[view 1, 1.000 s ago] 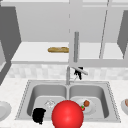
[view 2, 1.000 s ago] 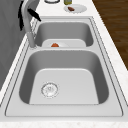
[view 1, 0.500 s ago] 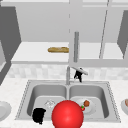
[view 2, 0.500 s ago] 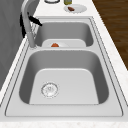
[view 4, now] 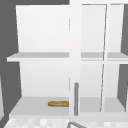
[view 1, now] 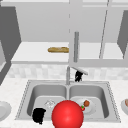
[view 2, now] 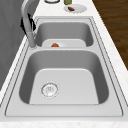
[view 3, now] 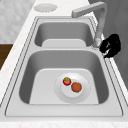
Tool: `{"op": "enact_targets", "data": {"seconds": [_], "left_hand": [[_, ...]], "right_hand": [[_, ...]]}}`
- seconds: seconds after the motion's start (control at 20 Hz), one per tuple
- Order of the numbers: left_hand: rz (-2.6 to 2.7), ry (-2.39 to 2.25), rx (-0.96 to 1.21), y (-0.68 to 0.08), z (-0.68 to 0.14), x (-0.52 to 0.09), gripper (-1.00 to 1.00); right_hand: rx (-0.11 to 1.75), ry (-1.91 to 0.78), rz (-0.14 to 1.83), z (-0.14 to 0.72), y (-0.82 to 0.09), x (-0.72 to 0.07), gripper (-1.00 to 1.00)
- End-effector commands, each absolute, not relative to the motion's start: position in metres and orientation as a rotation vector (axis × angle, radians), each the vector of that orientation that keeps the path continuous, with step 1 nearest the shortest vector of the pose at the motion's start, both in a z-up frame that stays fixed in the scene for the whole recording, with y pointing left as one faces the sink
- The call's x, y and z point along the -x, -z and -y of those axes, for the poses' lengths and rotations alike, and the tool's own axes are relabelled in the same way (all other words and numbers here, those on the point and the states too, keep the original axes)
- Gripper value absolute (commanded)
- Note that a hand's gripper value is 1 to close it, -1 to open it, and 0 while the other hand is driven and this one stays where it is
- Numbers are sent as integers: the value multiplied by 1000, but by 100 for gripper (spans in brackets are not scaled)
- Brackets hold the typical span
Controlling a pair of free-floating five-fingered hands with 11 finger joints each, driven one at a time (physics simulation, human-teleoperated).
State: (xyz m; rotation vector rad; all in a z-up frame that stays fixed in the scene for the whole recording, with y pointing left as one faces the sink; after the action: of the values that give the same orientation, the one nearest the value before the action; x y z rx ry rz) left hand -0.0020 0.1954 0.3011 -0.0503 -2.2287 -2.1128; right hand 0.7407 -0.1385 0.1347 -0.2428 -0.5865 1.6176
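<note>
- Right hand (view 1: 78, 76) of mine hangs just behind the faucet (view 1: 68, 75), close to its base, and its fingers look curled with nothing in them.
- From the right side I see that hand (view 3: 111, 46) just beside the faucet (view 3: 98, 27), but I cannot tell if it touches.
- Left hand (view 1: 39, 115) of mine floats close to the front camera; I cannot tell how its fingers are.
- I count two hands, one faucet, and one sink (view 1: 27, 92) with two basins.
- I count one plate (view 3: 85, 93) in the right basin, with one red tomato (view 3: 66, 81) and one brown round bit of food (view 3: 76, 87) on it.
- One big red ball (view 1: 67, 115) shows close to the front camera.
- One bread loaf (view 4: 58, 103) lies on the low cabinet shelf.
- My faucet is grey metal, tall, with a bent spout that points over the right basin.
- My sink is grey and shiny, set in a white speckled counter (view 2: 112, 60).
- Another plate (view 2: 75, 8) with food sits on the counter at the far end.
- White open cabinet (view 4: 45, 55) hangs above.
</note>
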Motion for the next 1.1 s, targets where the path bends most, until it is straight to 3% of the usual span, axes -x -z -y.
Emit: {"op": "enact_targets", "data": {"seconds": [0.0,1.05], "left_hand": [[2229,2113,50,-301,-195,2,0],[2229,2113,50,-301,-195,2,0]], "right_hand": [[233,-1641,557,132,-117,-747,100],[470,-1491,750,118,-103,-736,100]]}}
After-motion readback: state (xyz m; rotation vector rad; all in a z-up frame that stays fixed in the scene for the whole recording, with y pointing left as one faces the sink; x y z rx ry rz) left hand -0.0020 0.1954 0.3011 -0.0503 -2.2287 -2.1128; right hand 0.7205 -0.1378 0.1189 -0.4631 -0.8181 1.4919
